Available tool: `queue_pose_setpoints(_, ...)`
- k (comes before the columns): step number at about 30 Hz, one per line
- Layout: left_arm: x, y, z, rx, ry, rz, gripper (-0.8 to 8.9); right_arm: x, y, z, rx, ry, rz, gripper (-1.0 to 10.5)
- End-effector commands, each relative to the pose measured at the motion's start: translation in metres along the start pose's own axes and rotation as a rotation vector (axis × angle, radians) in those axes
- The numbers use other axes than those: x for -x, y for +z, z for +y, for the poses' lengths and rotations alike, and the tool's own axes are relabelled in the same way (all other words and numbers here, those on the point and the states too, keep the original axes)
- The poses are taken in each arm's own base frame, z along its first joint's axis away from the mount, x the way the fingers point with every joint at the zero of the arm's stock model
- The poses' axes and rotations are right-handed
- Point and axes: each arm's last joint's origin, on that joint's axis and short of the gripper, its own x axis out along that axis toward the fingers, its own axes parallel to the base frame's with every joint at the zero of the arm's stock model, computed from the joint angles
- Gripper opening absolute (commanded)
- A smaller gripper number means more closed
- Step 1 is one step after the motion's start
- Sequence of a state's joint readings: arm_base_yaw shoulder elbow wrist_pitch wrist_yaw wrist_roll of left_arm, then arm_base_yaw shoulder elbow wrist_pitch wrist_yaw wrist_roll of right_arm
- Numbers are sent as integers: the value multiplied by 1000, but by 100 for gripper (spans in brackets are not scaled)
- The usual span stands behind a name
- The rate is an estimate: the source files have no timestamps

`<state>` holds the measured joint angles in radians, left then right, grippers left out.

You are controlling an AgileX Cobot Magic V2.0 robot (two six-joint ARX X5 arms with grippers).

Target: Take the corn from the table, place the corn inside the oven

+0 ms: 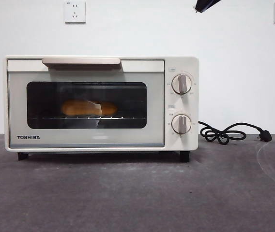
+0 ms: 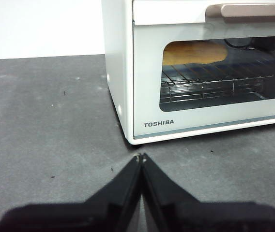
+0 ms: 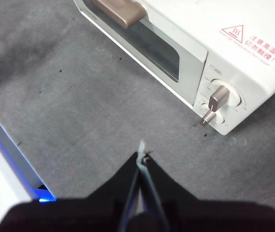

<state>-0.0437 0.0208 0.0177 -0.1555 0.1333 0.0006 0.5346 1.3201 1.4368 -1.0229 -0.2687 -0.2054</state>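
1. Already the corn (image 1: 89, 108) lies inside the TOSHIBA toaster oven (image 1: 101, 102), resting lengthwise on the wire rack (image 2: 210, 79) behind the dark glass door (image 1: 86, 105), roughly at the middle of the window.
2. The door stands fully shut, its bar handle (image 1: 81, 61) flat along the oven's top edge, so the cob is seen only through the glass; judging by this, the task looks essentially complete.
3. The left gripper (image 2: 141, 157) hovers low over the table (image 1: 128, 193), just off the oven's front corner on the TOSHIBA-logo side, its two black jaws pressed together and holding nothing. Likely it sits there because it has no further work at the door.
4. The right gripper (image 3: 141, 155) hangs higher above the table in front of the oven's knob end, looking down on the two round knobs (image 3: 218, 99); its jaws are likewise closed on nothing. In the front view it appears to be the black tip at the top edge, above the oven's knob side.
5. The black cord (image 1: 227, 133) lies coiled on the table beside the oven's knob side, its plug loose and well apart from the wall sockets (image 1: 74, 11) above, so the oven is not powered.
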Motion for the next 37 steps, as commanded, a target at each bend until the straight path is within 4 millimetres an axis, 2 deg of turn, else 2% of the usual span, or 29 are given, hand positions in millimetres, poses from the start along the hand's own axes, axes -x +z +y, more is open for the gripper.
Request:
queue_pose_setpoints(1,-1,-2,0,-12,0,2,-4,1,1,0,3,-2,-8,1)
queue_pose_setpoints(15,-1,-2,0,-12,0,2,-4,3,4,-3,-21,-48,-47,1)
queue_pose_setpoints(19,-1,-2,0,-12,0,2,-4,6,15,-4,54,-73,-169,1)
queue_pose_setpoints(22,-1,-2,0,-12,0,2,-4,16,21,-3,79,-100,-267,1)
queue_pose_setpoints(26,-1,-2,0,-12,0,2,-4,34,14,-11,84,-183,-418,1)
queue_pose_setpoints(30,-1,-2,0,-11,0,5,-4,43,-18,-26,18,-288,-560,1)
queue_pose_setpoints(32,-1,-2,0,-11,0,6,-4,44,-42,-32,-37,-345,-613,1)
queue_pose_setpoints(37,-1,-3,0,-10,0,13,-4,37,-120,-44,-183,-529,-725,1)
